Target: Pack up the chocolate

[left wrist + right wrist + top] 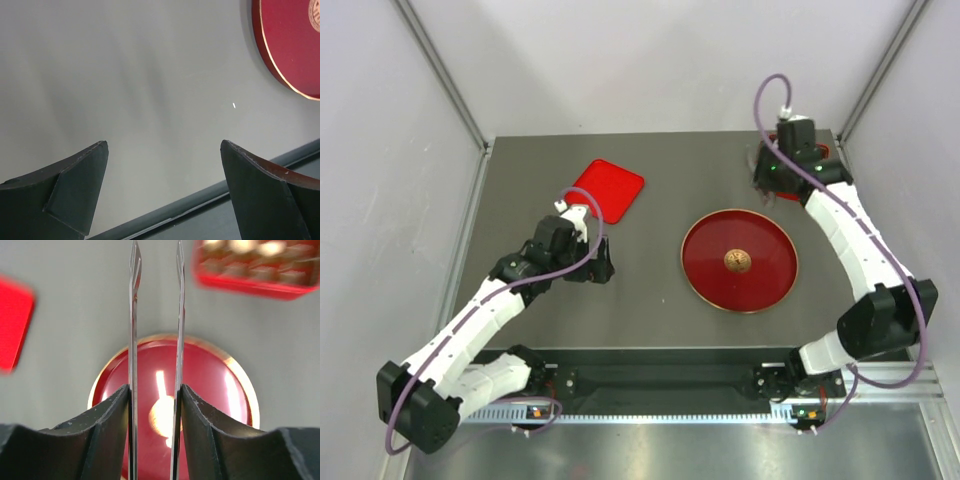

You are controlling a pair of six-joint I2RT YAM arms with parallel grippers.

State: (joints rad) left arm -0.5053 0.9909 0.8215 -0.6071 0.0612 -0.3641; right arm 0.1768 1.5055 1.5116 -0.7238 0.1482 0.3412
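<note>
Chocolate pieces (260,270), blurred but brown and cream, lie in the red box (250,287) at the far right corner of the table (650,300), while the red plate (760,285) carries only its gold emblem (737,260), so filling looks finished. The right gripper (155,390) pinches the metal tongs (133,315) by their arms, tips apart and empty, probably because its broad fingers could not pick up such small pieces. The left gripper (164,144) hangs spread wide near the flat red lid (610,185), likely placed to close the box.

Left arm (470,335) half extended, left end effector (163,144) wide open. Right arm (850,225) reaches far, right end effector (155,390) clamping tongs (133,315).
</note>
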